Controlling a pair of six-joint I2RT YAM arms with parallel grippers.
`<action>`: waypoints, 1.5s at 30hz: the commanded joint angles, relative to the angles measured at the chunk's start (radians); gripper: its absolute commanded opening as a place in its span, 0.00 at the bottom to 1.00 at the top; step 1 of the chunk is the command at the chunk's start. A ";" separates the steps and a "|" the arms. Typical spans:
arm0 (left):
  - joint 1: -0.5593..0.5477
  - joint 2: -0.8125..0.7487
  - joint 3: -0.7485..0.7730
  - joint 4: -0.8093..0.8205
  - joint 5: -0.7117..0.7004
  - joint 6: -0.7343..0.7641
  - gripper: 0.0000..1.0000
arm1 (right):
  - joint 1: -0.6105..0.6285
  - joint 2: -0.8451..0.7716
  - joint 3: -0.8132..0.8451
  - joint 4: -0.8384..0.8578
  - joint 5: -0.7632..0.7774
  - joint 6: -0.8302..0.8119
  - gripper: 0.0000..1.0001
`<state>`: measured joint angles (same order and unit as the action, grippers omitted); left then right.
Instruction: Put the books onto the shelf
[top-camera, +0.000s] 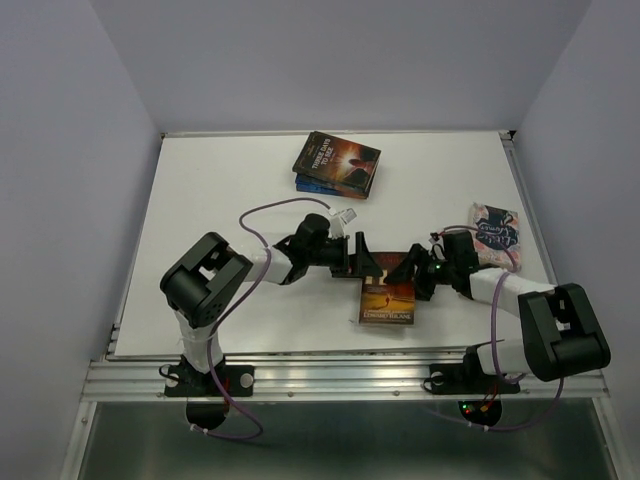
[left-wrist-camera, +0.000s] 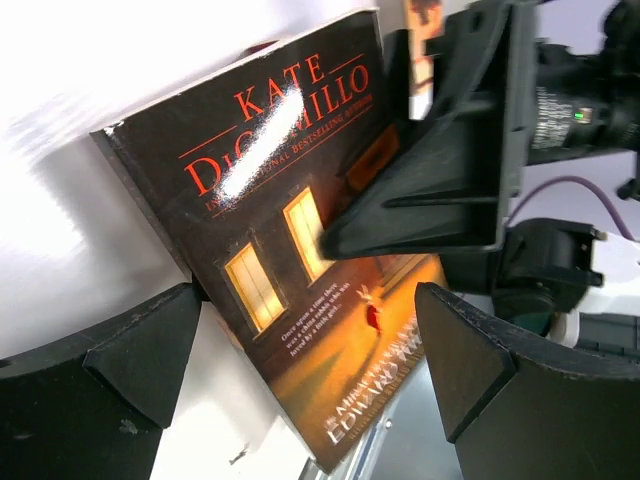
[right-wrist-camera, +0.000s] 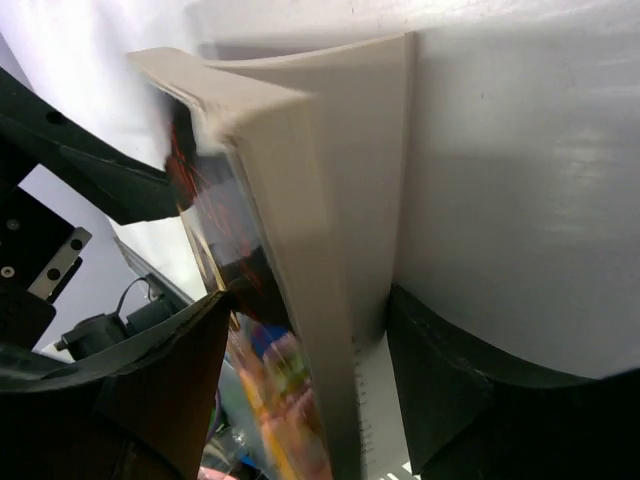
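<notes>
Right gripper (right-wrist-camera: 308, 305) straddling DiCamillo book (left-wrist-camera: 270, 230), book stack (top-camera: 337, 164) well apart

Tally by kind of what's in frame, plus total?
Books: 4 (dark book atop blue book at the far side, patterned book at right, orange-brown book between the arms)
Robot arms: 2 (left arm, right arm)
Total: 6; the stack may hide more books.

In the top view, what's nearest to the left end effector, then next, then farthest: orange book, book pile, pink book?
1. Orange book, close by, toward the near edge.
2. Book pile, at the back.
3. Pink book, far right.
</notes>
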<state>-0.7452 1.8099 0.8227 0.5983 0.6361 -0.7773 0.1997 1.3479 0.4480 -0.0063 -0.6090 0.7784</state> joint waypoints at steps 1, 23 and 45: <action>-0.079 -0.044 0.036 0.294 0.240 -0.082 0.99 | 0.043 0.023 -0.034 -0.040 -0.032 -0.014 0.70; 0.061 -0.124 -0.053 0.149 0.173 -0.036 0.98 | 0.043 -0.133 0.107 -0.195 0.107 -0.082 0.35; 0.308 -0.487 -0.129 -0.293 -0.114 0.214 0.99 | 0.043 0.235 0.857 -0.201 0.166 -0.537 0.22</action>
<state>-0.4629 1.4071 0.6975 0.3569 0.5671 -0.6178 0.2371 1.4815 1.1416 -0.2699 -0.4229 0.4007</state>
